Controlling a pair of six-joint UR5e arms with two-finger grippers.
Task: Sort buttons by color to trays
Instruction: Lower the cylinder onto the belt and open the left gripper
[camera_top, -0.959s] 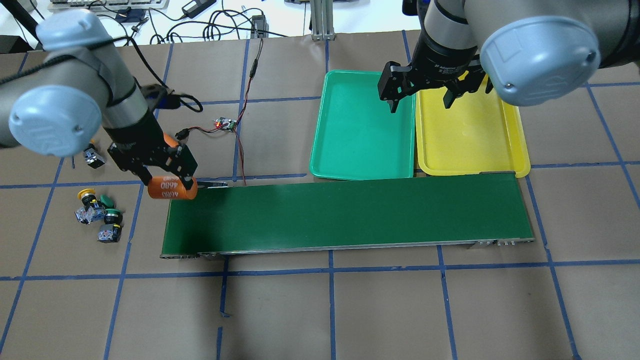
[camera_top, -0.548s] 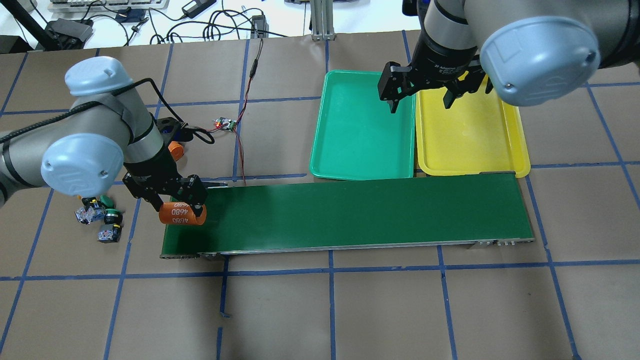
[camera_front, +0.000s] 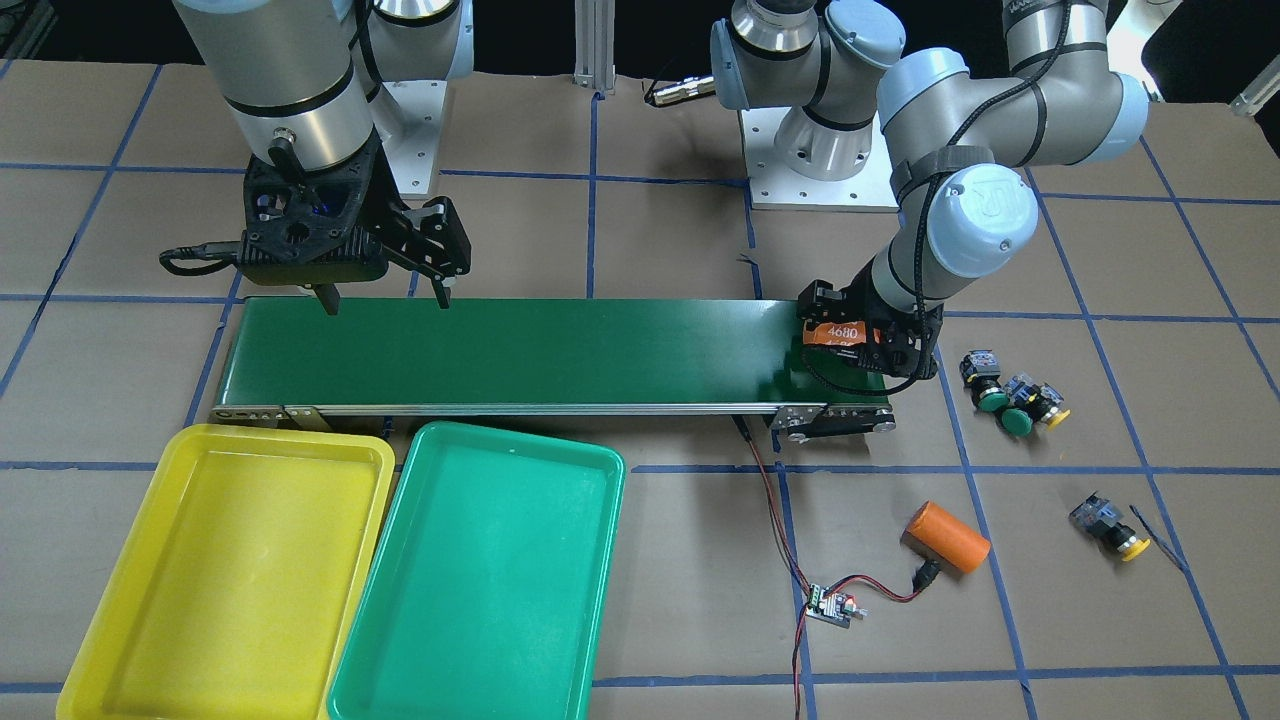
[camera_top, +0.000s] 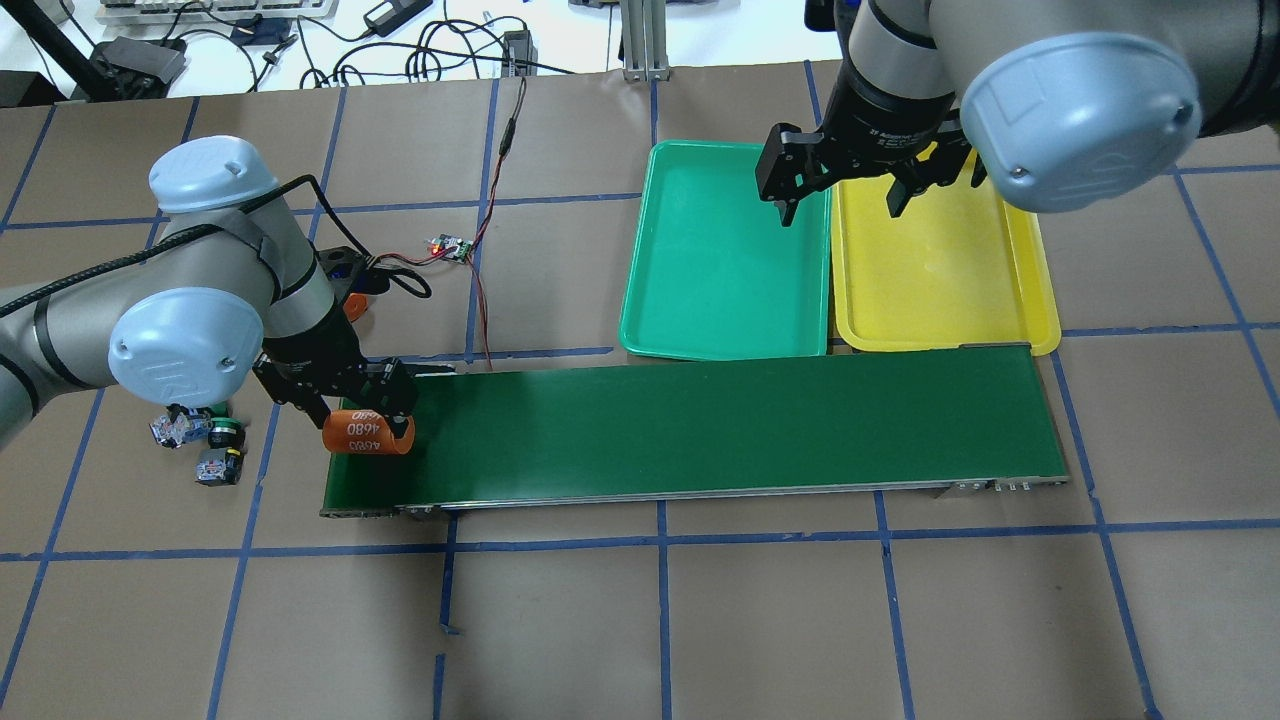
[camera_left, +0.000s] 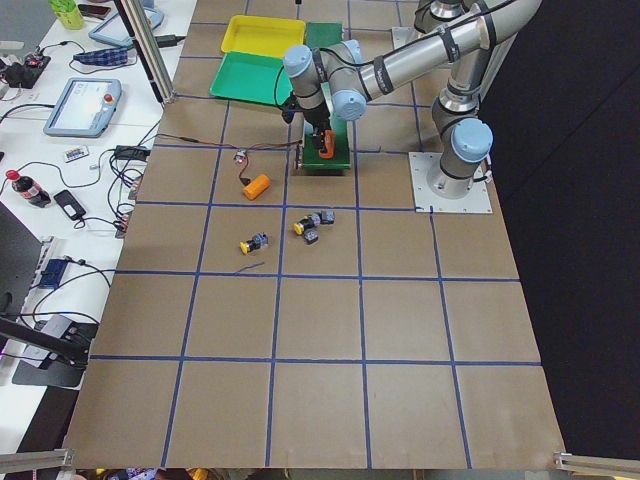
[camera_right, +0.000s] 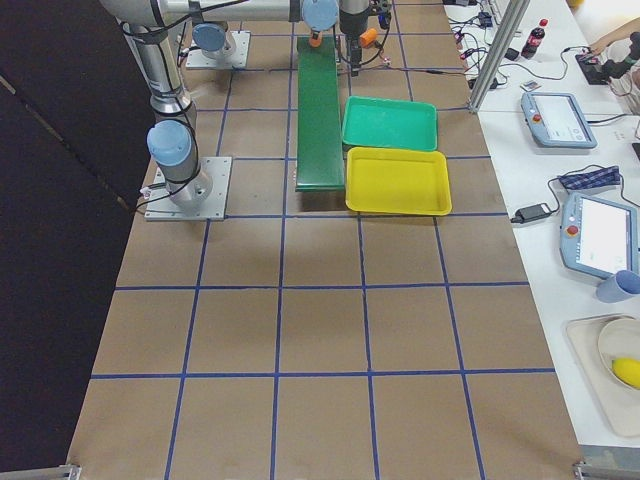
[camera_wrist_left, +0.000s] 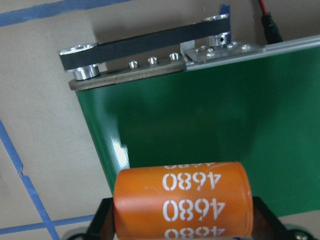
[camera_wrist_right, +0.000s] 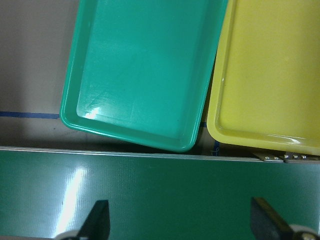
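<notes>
While the four small push-buttons wait on the brown paper-covered table beyond the left end of the long dark-green conveyor belt (camera_top: 700, 430), the left gripper (camera_top: 366, 420) has its fingers clamped on an orange cylinder printed 4680 (camera_wrist_left: 180, 205). It holds the cylinder low over that same end of the belt. Three buttons cluster together, two green-capped (camera_front: 993, 400) (camera_front: 1017, 420) and one yellow-capped (camera_front: 1050, 408). The second yellow-capped button (camera_front: 1115, 528) lies apart, farther from the robot. The shallow green plastic tray (camera_top: 720, 270) and the shallow yellow plastic tray (camera_top: 940, 280) sit side by side on the far side of the belt's right end, with no buttons in them. The right gripper (camera_top: 840, 212) hangs above them, fingers spread wide and empty.

The cylinder lies lengthwise along the belt at its very end. Once released, it could roll across the belt and off an edge, or tip off the end toward the clustered buttons and scatter them.

Whether the cylinder touches the belt cannot be told. The left arm hides part of the cluster and the lone yellow button in the overhead view, and the left wrist view cuts off the fingertips.
</notes>
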